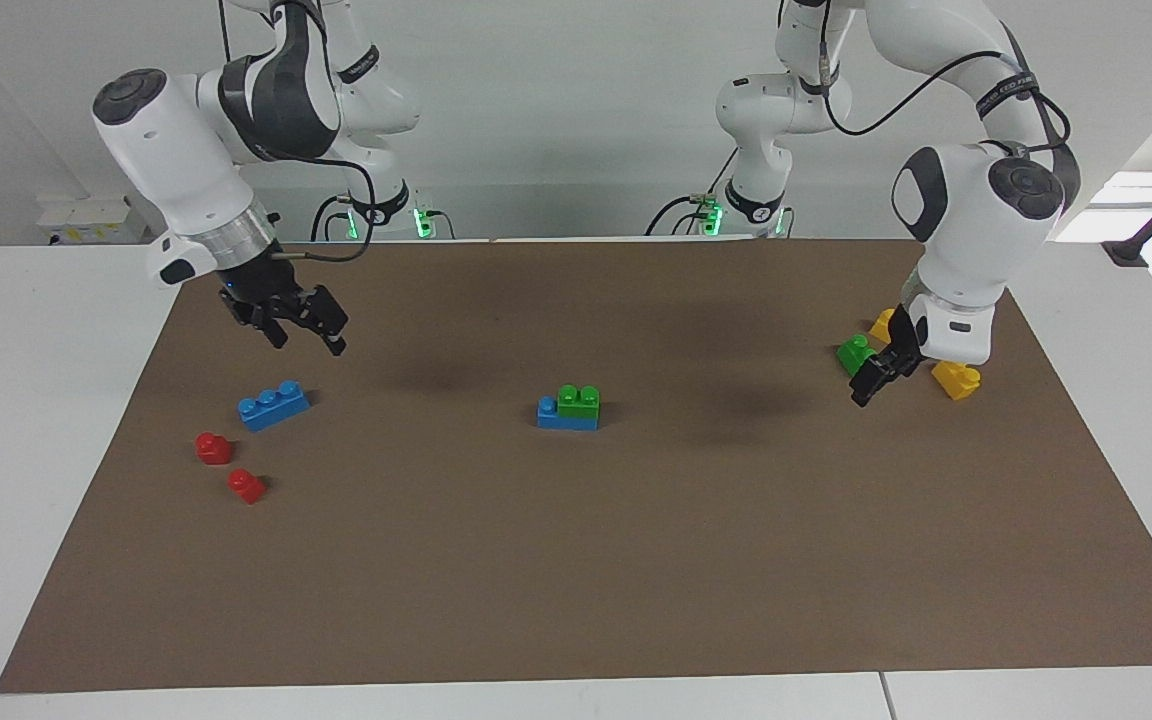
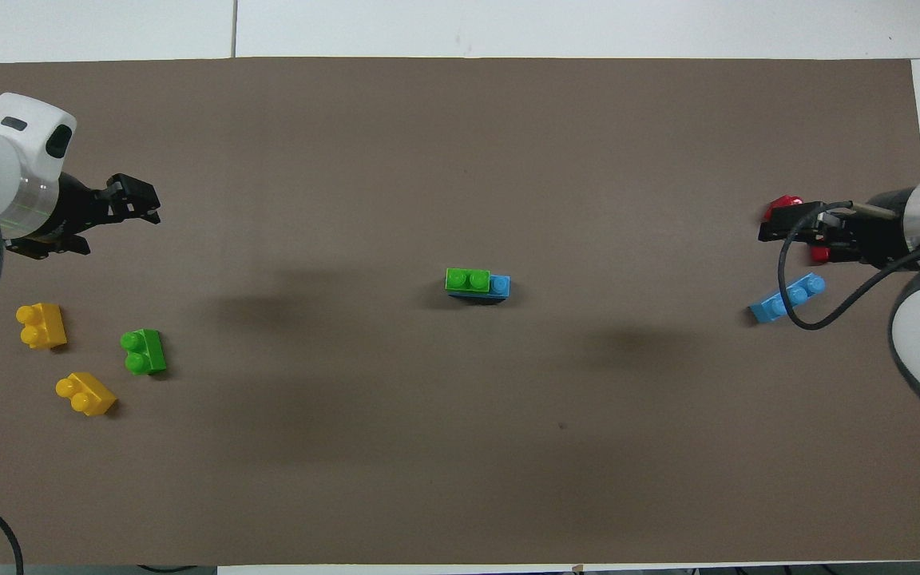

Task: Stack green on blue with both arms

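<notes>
White surface (image 1: 56,420) carried a brown mat (image 1: 576,560); plain white wall at the robots' end.

Mid-mat: green brick (image 1: 578,400) sat on blue brick (image 1: 564,415), covering two studs, one blue stud bare toward the right arm's end. Both claws well apart from this stack.

Left claw (image 1: 876,380) hung over the mat at the left arm's end, high up and well clear of a loose green brick (image 1: 854,353) with two yellow bricks (image 1: 956,377) near it. Jaws wide, nothing held, touching nothing.

Right claw (image 1: 304,325) hung over the mat at the right arm's end, above a spot close to the second blue brick (image 1: 274,405); two red bricks (image 1: 214,447) lay farther from the robots than that brick. Jaws wide, empty.
</notes>
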Available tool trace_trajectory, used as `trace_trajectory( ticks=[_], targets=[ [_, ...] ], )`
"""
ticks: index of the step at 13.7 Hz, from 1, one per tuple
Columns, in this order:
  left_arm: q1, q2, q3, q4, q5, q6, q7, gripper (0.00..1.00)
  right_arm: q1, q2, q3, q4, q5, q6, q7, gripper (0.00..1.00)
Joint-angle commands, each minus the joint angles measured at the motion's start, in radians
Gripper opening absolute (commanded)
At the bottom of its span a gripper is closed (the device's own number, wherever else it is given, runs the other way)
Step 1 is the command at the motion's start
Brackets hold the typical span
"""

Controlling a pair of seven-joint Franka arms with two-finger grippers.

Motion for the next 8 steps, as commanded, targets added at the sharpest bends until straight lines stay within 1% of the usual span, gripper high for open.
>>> trace_trajectory(
  ticks=[1, 3, 5, 6, 7, 8],
  targets=[
    [0.023, -0.064, -0.003, 0.000, -0.018, -0.067, 0.092, 1.00, -0.015, -0.013, 0.009, 0.048, -0.019, -0.068, -0.033, 1.00],
    [0.023, -0.096, -0.003, 0.000, -0.018, -0.091, 0.092, 1.00, -0.013, -0.036, 0.009, 0.053, -0.036, -0.068, -0.058, 1.00],
    [0.023, -0.124, -0.003, 0.002, -0.018, -0.117, 0.108, 1.00, -0.022, -0.039, 0.004, 0.080, -0.062, -0.085, -0.093, 1.00],
    [0.023, -0.136, -0.003, 0.002, -0.018, -0.136, 0.150, 1.00, -0.033, -0.041, 0.001, 0.102, -0.062, -0.118, -0.149, 1.00],
    [0.023, -0.147, -0.003, 0.003, -0.018, -0.156, 0.199, 1.00, -0.036, -0.042, 0.000, 0.108, -0.062, -0.126, -0.194, 1.00],
    [0.023, -0.156, -0.003, 0.005, -0.018, -0.174, 0.226, 1.00, -0.042, -0.045, 0.000, 0.103, -0.062, -0.131, -0.202, 1.00]
  ],
)
